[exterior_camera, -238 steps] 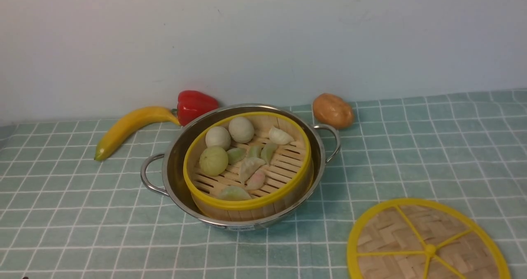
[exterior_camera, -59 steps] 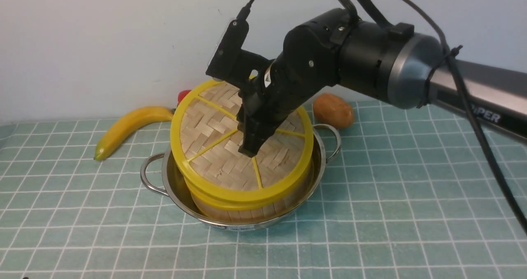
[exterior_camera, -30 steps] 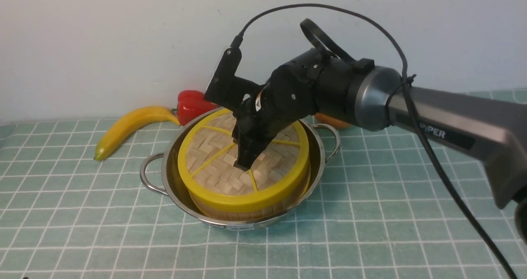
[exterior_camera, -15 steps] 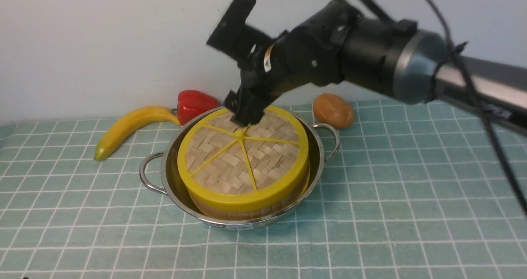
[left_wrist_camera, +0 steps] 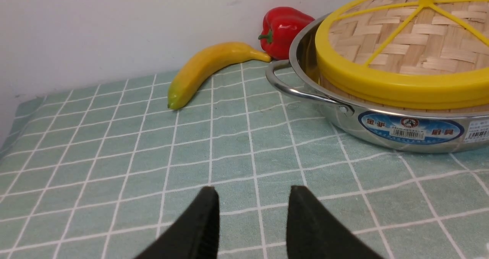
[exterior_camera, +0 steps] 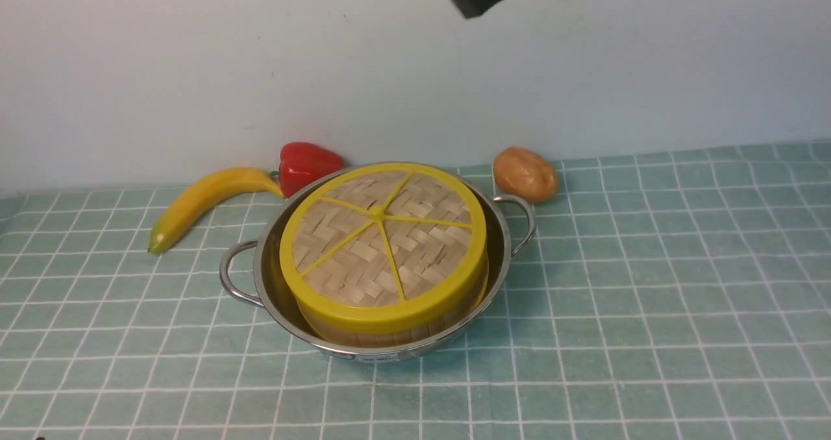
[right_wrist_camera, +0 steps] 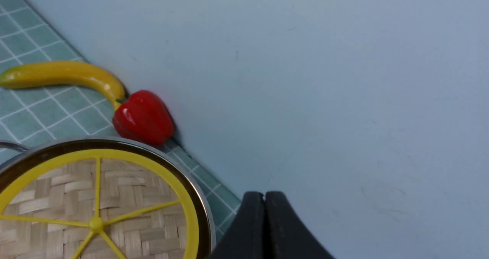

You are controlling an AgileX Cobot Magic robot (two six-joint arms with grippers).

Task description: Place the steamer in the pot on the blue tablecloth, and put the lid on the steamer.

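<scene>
While the lid [exterior_camera: 383, 245] sits flat on the steamer [exterior_camera: 396, 333], we note that its yellow rim covers the basket's top all round and only a strip of bamboo wall shows beneath. Steamer stands inside the pot [exterior_camera: 503, 245], which rests on the blue tablecloth [exterior_camera: 649, 284]. Pot's label [left_wrist_camera: 410, 127] faces the left wrist camera.

Right gripper [right_wrist_camera: 264, 198]: we see its two black fingers pressed together with no gap and nothing between them. It is raised well clear of the lid, off toward the wall [exterior_camera: 195, 70]; in the front view only a dark tip shows at the top edge.

Left gripper [left_wrist_camera: 252, 201]: low over the cloth, off to the front left, well away from the pot. Its fingers stand partly apart, with bare cloth between them and nothing held.

Behind the pot, along the wall: banana [exterior_camera: 201, 203] to the left, red pepper [exterior_camera: 308, 164] just beside the pot's rim, potato [exterior_camera: 524, 174] near the right loop handle [exterior_camera: 524, 222].
</scene>
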